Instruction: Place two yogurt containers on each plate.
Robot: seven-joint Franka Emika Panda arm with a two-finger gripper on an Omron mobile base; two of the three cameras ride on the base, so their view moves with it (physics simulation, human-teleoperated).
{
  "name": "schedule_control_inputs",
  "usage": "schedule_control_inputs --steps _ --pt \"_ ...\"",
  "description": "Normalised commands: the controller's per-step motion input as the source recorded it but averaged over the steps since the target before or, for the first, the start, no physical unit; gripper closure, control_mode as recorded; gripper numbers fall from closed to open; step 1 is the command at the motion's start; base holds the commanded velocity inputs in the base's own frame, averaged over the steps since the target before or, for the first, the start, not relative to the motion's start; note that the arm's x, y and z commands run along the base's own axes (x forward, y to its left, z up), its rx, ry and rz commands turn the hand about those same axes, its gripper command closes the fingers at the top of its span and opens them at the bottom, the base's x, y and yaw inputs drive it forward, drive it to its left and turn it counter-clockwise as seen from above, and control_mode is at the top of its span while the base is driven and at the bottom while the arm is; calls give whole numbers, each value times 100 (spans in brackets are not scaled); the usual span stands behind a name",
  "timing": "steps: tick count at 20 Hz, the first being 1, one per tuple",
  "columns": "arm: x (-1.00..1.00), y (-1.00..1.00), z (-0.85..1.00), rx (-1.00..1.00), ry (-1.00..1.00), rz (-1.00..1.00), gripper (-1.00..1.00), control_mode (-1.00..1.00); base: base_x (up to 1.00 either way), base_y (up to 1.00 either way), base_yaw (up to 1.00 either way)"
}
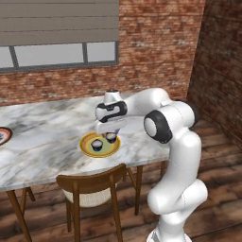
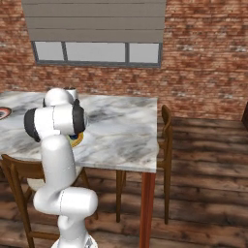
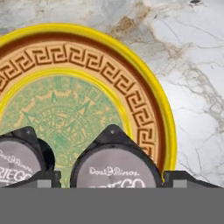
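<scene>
Pinched between the gripper's (image 3: pixel 112 183) two dark tips sits one yogurt container (image 3: pixel 114 168), held low over the yellow-orange plate (image 3: pixel 168 127) — apparently so it can be set down beside the second yogurt cup (image 3: pixel 19 162), which already rests on the plate's greenish centre. That plate lies near the marble table's (image 1: pixel 47 127) front edge, behind a wooden chair (image 1: pixel 94 186). A red-rimmed plate (image 1: pixel 4 135) sits at the table's far left edge, well apart. From its base the arm rises, bends at the elbow and reaches leftward — wrist turned straight down over the plate.
</scene>
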Motion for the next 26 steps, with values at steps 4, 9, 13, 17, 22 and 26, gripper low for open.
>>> schedule_control_inputs --steps 4,9,13,17,22,26 --pt "0 6 33 0 0 -2 -100 -100 0 0 0" --pt "-68 1 17 0 -5 0 -100 -100 0 0 0" --pt "-100 -40 -61 8 -21 0 -100 -100 0 0 0" --pt "-100 -78 -77 17 -30 -1 -100 -100 0 0 0" --pt "-100 -91 52 21 -52 -3 -100 -100 0 0 0" --pt "-100 -51 100 20 -33 -2 -100 -100 0 0 0"
